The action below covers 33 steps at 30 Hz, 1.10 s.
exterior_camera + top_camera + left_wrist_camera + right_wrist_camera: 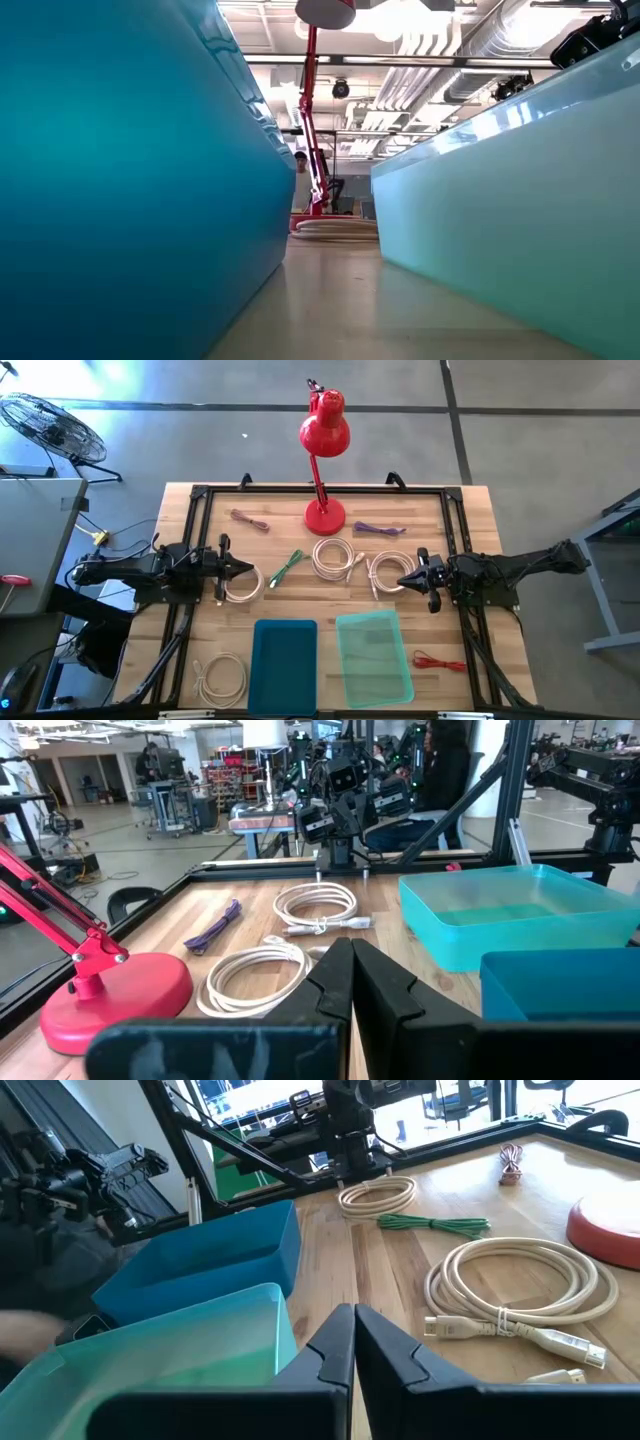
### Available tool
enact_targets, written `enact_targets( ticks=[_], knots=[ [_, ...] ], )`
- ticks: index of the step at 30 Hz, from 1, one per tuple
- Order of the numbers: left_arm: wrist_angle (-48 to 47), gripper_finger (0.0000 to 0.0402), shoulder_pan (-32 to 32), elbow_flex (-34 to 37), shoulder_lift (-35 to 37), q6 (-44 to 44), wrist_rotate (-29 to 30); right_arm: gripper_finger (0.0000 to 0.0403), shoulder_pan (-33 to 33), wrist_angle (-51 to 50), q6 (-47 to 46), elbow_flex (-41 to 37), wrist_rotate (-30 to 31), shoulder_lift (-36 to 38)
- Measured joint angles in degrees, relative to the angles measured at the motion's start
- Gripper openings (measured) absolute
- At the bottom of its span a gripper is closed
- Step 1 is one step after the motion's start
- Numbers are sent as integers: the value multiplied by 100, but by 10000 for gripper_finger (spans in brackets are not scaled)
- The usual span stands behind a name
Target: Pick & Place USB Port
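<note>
Grippers left (250, 569) and right (401, 577) closed, empty.

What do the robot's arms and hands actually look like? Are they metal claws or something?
Both arms are black, built from chunky jointed segments with dark cabling along them. Each ends in a left hand or right hand made of two flat, angular black fingers that taper to a point, more like wedge-shaped plastic pincers than claws. No bright markings show.

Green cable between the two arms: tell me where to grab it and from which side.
Grip the green cable at the middle of its length, coming straight down from above. It lies flat on the table as a thin, stretched-out bundle, apart from the white coils, so fingers can straddle it crosswise. The left pincer is nearest, but is shut now and would need opening.
</note>
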<state>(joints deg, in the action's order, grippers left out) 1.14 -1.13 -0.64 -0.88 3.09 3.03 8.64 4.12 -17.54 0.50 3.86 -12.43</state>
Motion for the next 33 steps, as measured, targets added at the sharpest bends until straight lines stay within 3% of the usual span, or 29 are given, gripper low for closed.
enact_targets(
  ticks=[21, 27, 33],
  knots=[
    [-1, 1, 0, 0, -1, 0, 0, 5, 0, 0, 23, 1, 7, 2],
    [47, 1, -1, 0, 1, 24, 141, 5, -11, 60, 874, 0, 964, 2],
    [58, 1, -1, 0, 1, 312, 308, 5, -11, 274, 296, 2, 1228, 2]
  ],
)
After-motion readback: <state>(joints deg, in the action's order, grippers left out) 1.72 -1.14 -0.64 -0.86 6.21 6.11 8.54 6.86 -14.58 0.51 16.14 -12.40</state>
